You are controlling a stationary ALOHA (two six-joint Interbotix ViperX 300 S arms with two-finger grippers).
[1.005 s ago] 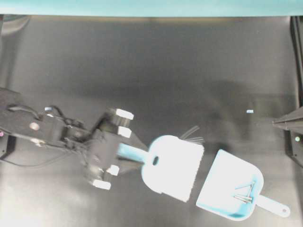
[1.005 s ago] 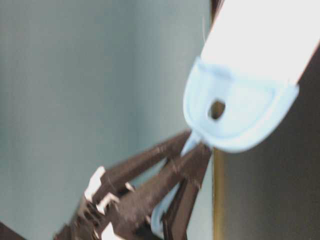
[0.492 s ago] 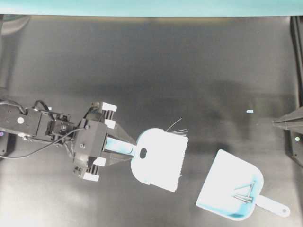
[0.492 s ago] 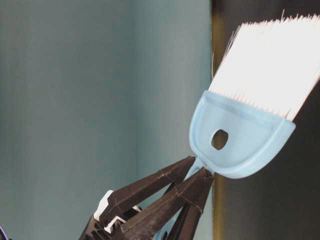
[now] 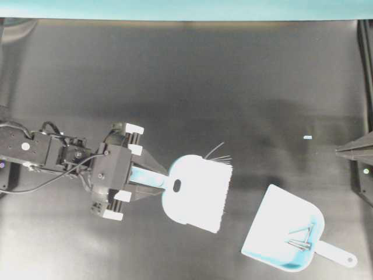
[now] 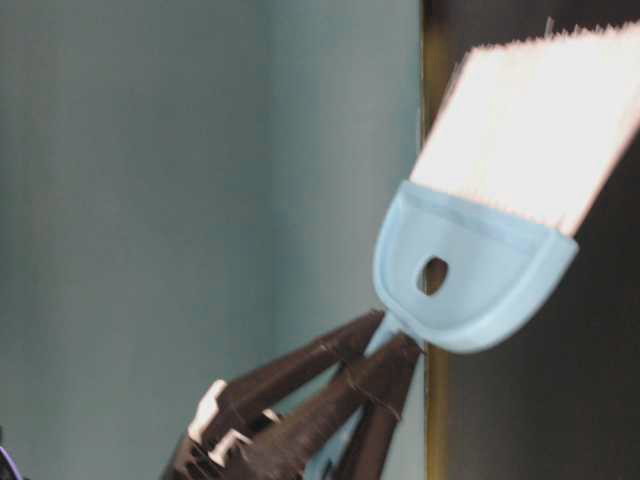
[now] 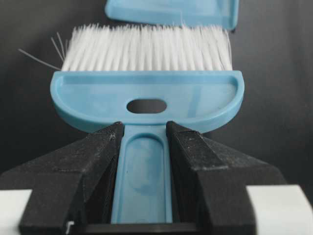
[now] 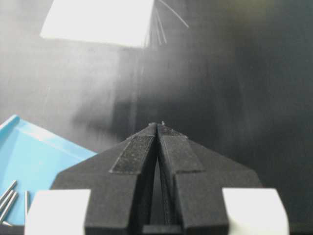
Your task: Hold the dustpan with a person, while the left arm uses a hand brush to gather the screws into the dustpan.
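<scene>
My left gripper is shut on the slim handle of the light blue hand brush, whose white bristles point right toward the dustpan. A gap of bare mat lies between bristles and pan. The pan lies flat at the lower right, with the screws bunched near its handle end. In the left wrist view the black fingers press both sides of the brush handle. My right gripper is shut and empty, pointing in from the right edge, above the pan. No person's hand is in view.
A black mat covers the table. A teal strip runs along its far edge. A small pale fleck lies on the mat right of centre. The right arm's base stands at the right edge.
Over the last second my left arm drew the brush back to the left, away from the dustpan's mouth, then stayed almost still. Dustpan, screws and right gripper have not moved.
</scene>
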